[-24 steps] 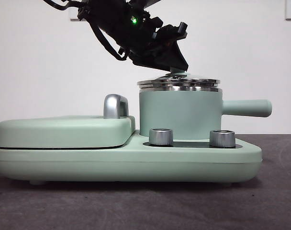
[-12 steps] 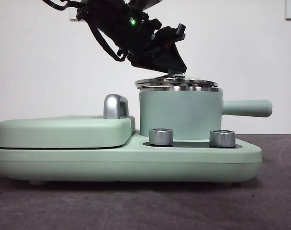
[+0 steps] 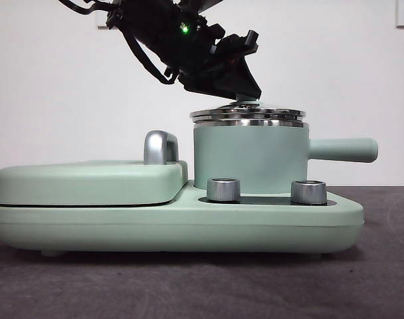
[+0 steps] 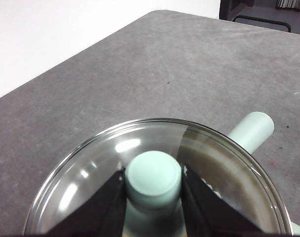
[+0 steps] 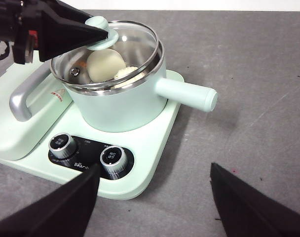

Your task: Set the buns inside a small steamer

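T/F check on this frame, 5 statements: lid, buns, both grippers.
1. The left gripper is shut on the lid knob. True.
2. The glass lid lies on the table beside the small steamer. False: it sits on the steamer's rim.
3. Both buns show inside the steamer through the lid. True.
4. The right gripper holds a bun. False: it is open and empty, above the table.
5. The steamer's handle points toward the griddle cover. False: it points away.

Griddle cover [image 3: 89, 181], two dials [image 3: 223, 189]
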`<state>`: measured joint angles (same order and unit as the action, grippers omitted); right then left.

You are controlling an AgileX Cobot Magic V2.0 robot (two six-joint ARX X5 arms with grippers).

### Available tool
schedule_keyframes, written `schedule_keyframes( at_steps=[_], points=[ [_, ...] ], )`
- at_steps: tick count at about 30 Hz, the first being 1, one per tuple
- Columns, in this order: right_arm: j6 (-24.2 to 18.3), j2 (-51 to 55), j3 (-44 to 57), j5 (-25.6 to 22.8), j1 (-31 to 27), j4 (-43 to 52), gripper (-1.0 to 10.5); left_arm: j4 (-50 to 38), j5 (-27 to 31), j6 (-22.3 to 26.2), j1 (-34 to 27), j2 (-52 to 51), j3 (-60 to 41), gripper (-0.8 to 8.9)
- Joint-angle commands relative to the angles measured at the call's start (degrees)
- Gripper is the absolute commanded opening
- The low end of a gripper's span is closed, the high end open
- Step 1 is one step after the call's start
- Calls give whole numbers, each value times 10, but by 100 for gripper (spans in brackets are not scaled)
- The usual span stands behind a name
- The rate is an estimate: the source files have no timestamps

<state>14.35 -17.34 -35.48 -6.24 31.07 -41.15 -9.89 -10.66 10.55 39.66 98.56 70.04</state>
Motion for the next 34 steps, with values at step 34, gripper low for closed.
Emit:
schedule_keyframes(
  at_steps=[34],
  points=[
    [-2,-2,-2,-13,3,4,347,-29,-14,8,-11,26,17,10]
  ],
)
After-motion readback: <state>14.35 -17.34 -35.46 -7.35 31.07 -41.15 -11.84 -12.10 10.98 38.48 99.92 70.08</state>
